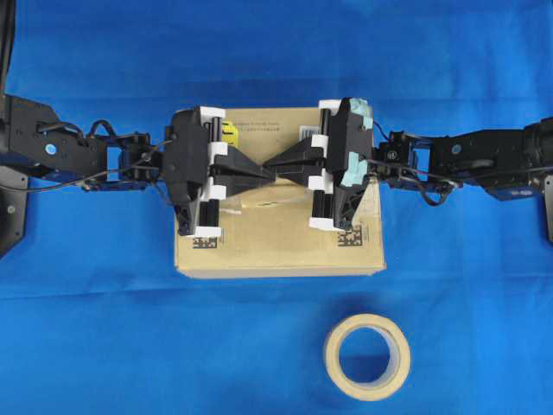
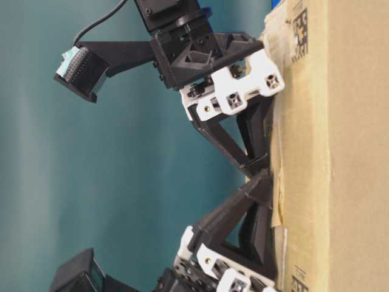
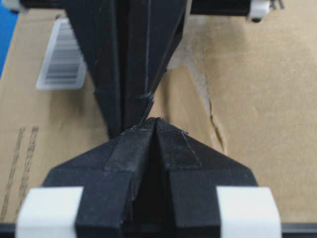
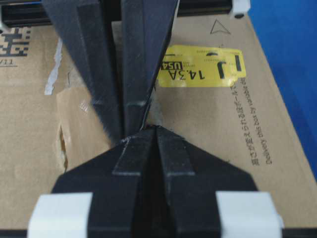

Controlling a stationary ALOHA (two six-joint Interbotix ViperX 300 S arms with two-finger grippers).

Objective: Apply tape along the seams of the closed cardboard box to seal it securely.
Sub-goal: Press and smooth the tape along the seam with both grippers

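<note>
Left gripper [image 1: 263, 172]: jaws together, nothing seen between them; tips at the centre of the overhead frame, pointing toward frame right.

Right gripper [image 1: 278, 169]: jaws likewise together and seemingly empty; tips at frame centre, pointing toward frame left, nose to nose with the left pair (touching or only just apart cannot be told).

Cardboard box [image 1: 276, 246]: centre of the overhead frame, closed, both grippers low over its top; the table-level view shows both sets of tips at or very near the lid.

Tape [image 3: 181, 101]: a tan square piece lying on the lid, directly beneath and just beside the meeting tips; in the left wrist view it shows right of centre, in the right wrist view at left of centre.

Seams [image 1: 259, 204]: a thin line running left to right across the middle of the lid, just below the tips in the overhead frame, edged with pale torn strips.

Key relation: the tape's position lies under both tip pairs at once, so neither arm is clearly the nearer; the seam's long axis runs roughly along the line joining the two arms.

Judged next need: pressing or smoothing outward along that left-right axis (a judgement only).

Tape roll [image 1: 368, 356]: lower right of the overhead frame, well apart from the box.
</note>
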